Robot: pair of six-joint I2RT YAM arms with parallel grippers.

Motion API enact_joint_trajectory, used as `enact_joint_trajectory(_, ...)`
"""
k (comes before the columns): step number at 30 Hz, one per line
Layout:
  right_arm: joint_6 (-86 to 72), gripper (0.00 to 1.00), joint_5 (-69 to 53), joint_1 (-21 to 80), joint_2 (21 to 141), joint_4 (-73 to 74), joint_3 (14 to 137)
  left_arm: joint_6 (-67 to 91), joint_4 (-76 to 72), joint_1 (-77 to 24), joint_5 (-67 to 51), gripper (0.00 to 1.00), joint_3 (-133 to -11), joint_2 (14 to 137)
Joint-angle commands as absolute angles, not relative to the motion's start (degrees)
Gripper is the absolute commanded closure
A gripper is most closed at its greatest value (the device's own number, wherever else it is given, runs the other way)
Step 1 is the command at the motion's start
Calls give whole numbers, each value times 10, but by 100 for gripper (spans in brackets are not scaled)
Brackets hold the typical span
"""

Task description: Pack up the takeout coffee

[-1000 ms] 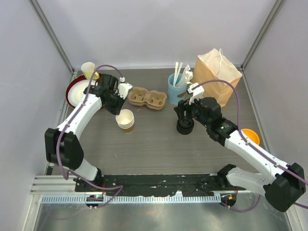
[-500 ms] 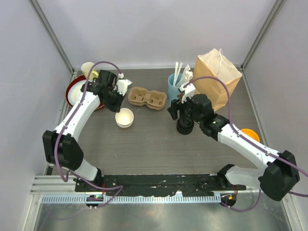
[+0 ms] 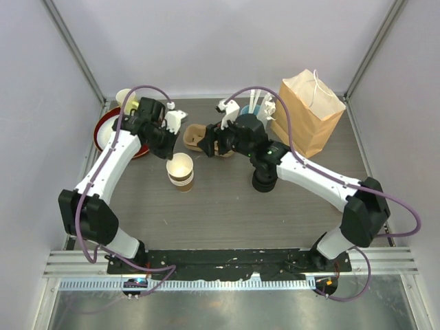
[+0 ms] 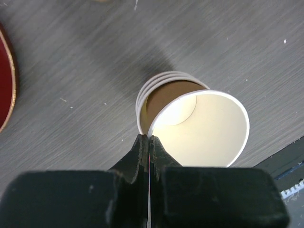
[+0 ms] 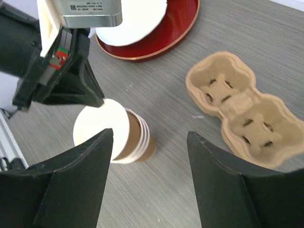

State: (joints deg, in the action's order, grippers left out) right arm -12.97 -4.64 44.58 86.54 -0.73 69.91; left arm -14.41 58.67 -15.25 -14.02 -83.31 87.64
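Step in hand, as judged: freeing one cup from the nested stack of paper cups [image 4: 141, 102] that stands on the table [image 3: 227, 206]. The left gripper [image 4: 148, 138] is fully closed, its fingers pinching the near rim of the top paper cup [image 4: 199, 128]. That cup tilts toward the wrist camera with its base seated in the cups below. The right gripper [image 5: 149, 135] stands wide apart and holds nothing. It hovers between the stack and the pulp cup carrier [image 5: 242, 111], touching neither. No lidded takeout coffee can be made out in any view. The black lids [image 3: 265, 180] sit apart, near the table's middle. Recommended: draw the pinched cup out along the stack's own axis, not sideways, since a one-sided rim grip is liable to crease the lip or drag the lower cups over. The free gripper is well placed to steady the lower cups.
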Motion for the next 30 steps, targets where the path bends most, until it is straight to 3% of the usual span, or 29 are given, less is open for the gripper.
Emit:
enact_joint_trajectory(1, -172, 30, -57, 451, 893, -4, 784, -119, 591, -149, -127, 100, -899, 836)
enact_joint_trajectory(10, -180, 27, -46, 448, 856, 12, 795, -119, 639, -149, -119, 100, -1002, 793)
enact_joint_trajectory(15, -191, 27, -3, 408, 794, 49, 779, -98, 664, -151, -197, 100, -1044, 792)
enact_joint_trajectory(22, -204, 27, 78, 268, 648, 124, 671, -108, 643, -303, -185, 100, -1003, 836)
enact_joint_trajectory(27, -184, 26, 98, 222, 599, 175, 638, -133, 607, -431, -150, 100, -977, 902)
enact_joint_trajectory(30, -176, 25, 111, 212, 582, 188, 624, -147, 564, -459, -200, 100, -941, 940)
